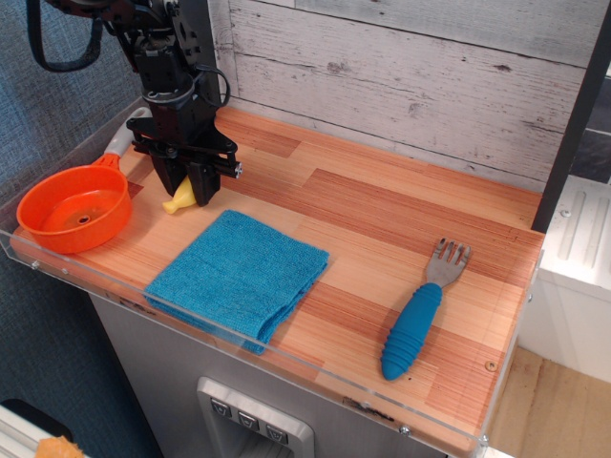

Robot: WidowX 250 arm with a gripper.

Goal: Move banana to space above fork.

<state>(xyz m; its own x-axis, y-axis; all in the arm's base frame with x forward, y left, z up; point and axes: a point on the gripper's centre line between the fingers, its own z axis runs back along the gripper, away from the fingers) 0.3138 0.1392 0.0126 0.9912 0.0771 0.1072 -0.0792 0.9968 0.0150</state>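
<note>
While the claw pinches the banana at the left rear of the counter, the carry to the fork has yet to begin.

With its jaws drawn nearly together, the gripper has the banana between them, only the yellow lower end showing beneath the fingers, just beside the orange pan and behind the blue cloth; whether the fruit touches the wood I cannot tell; the fork lies well apart at the right front, tines pointing toward the wall; to do this well, lift straight up first so the banana clears cloth and pan, keep the grip firm on smooth plastic, cross to the right, then lower onto the bare wood beyond the tines, between fork and wall, releasing only once it rests.
</note>
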